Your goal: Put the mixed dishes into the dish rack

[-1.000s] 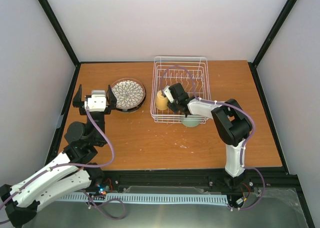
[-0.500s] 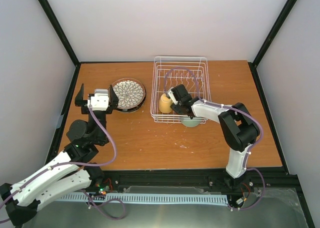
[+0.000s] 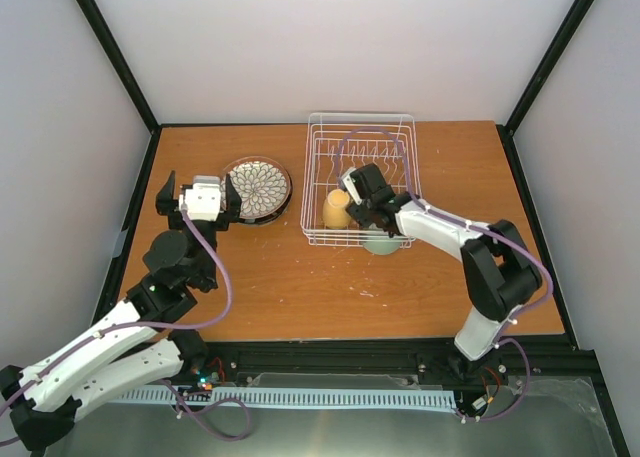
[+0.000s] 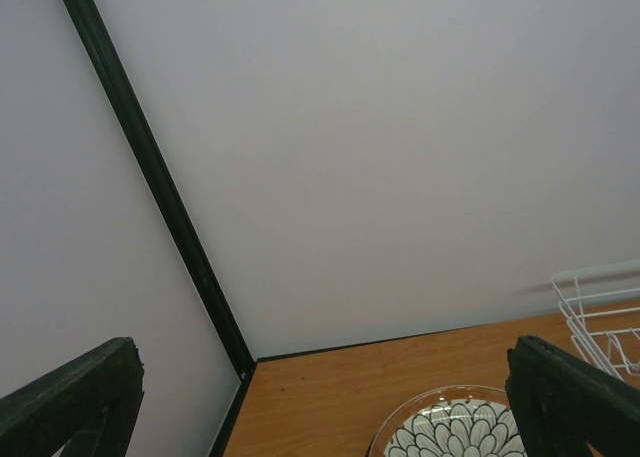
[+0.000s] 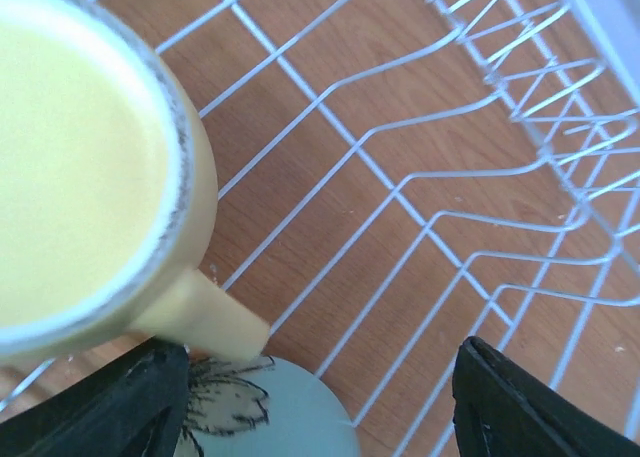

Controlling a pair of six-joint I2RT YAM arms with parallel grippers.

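Note:
The white wire dish rack (image 3: 372, 157) stands at the back middle of the table. The yellow mug (image 3: 336, 209) sits in its near left corner. In the right wrist view the mug (image 5: 80, 167) fills the upper left, its handle pointing down beside my left finger. The pale green bowl (image 3: 381, 244) lies at the rack's near edge, and its flower drawing shows in the right wrist view (image 5: 285, 422). My right gripper (image 3: 358, 213) is open over the rack floor, right of the mug. The white petal-patterned plate (image 3: 257, 189) lies left of the rack. My left gripper (image 3: 198, 199) is open and empty beside it. A dark plate shows beneath the petal-patterned one.
The left wrist view shows the plate's far rim (image 4: 452, 429), the rack's corner (image 4: 600, 312) at the right, and the back wall with a black corner post (image 4: 160, 187). Bare wooden table (image 3: 330, 287) lies in front of the rack. Black frame rails edge the table.
The right gripper has drawn back to the right, away from the mug, and the mug has shifted slightly right. The left gripper has moved a little right, toward the petal plate.

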